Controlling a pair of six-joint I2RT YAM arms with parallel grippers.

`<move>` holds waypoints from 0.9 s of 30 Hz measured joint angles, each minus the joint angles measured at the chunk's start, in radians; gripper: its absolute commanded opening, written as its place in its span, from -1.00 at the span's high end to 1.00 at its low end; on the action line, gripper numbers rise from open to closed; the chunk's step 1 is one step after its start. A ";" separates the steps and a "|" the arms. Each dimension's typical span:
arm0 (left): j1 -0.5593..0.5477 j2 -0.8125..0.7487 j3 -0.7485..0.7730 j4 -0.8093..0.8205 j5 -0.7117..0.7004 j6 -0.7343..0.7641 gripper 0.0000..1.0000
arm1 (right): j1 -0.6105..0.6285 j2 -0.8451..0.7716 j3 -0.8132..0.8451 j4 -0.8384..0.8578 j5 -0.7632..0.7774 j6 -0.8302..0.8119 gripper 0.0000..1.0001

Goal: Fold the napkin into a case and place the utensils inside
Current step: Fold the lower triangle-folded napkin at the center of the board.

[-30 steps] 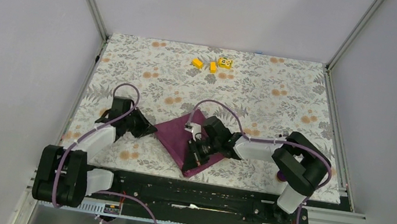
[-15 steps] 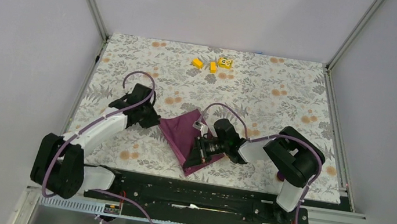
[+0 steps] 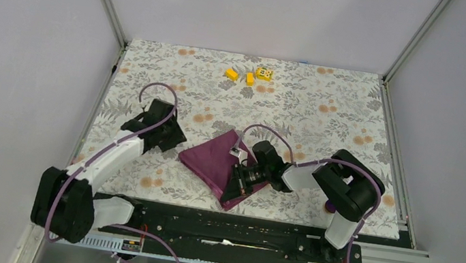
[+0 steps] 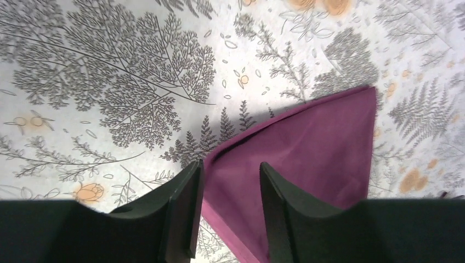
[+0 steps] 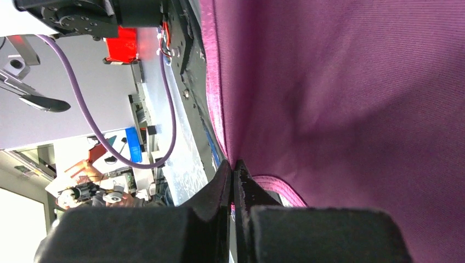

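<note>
**Right gripper pinches the napkin's hem; left gripper open at the left corner**

The right gripper (image 5: 234, 167) has its two fingers pressed together on the hem of the napkin (image 5: 340, 82). The stitched edge runs straight into the closed tips, and cloth fills most of the right wrist view. From above, this gripper sits on the napkin's near right side, and the right arm (image 3: 346, 189) reaches in from the right.

The left gripper (image 4: 227, 181) is spread, with nothing between its fingers. It hangs over the napkin's left corner, and the tip of that corner shows in the gap below the fingers. The pictures do not show whether the fingers touch the cloth.

The napkin is folded into a flat pointed shape and lies on the tablecloth (image 3: 308, 114), between the two grippers and near the front edge. In the left wrist view a seam shows along its upper left edge, where one layer lies over another.

A cluster of yellow blocks (image 3: 250, 75) sits near the back of the tablecloth, well apart from the napkin and both arms. A small dark purple piece (image 3: 330, 206) shows beside the right arm's base. Most of it is hidden by the arm, so it may be one of the utensils, but that cannot be told.
</note>
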State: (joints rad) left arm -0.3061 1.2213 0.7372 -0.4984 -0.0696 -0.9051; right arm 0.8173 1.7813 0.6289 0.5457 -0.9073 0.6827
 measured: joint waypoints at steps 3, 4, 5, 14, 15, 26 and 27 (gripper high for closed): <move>0.020 -0.077 0.006 -0.033 -0.010 0.060 0.01 | 0.000 0.000 0.003 -0.049 -0.003 -0.016 1.00; 0.023 -0.095 0.016 -0.048 -0.005 0.082 0.18 | 0.000 0.000 0.005 -0.059 -0.003 -0.020 1.00; 0.023 -0.101 0.028 -0.055 0.004 0.100 0.36 | 0.000 0.000 0.007 -0.066 -0.003 -0.022 1.00; -0.070 0.205 0.214 -0.006 0.255 0.235 1.00 | 0.000 -0.001 0.013 -0.086 -0.002 -0.023 1.00; -0.085 0.244 0.214 -0.002 0.271 0.241 1.00 | 0.000 -0.003 0.013 -0.086 -0.001 -0.022 1.00; -0.089 0.449 0.190 0.071 0.218 0.256 1.00 | 0.000 -0.046 0.014 -0.093 0.000 -0.012 1.00; -0.089 0.449 0.190 0.074 0.212 0.258 1.00 | 0.000 -0.047 0.016 -0.093 0.000 -0.012 1.00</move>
State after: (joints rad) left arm -0.3946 1.6703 0.9272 -0.4244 0.1429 -0.6468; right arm 0.8177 1.7340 0.6445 0.4526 -0.9070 0.6704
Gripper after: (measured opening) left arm 0.007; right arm 0.020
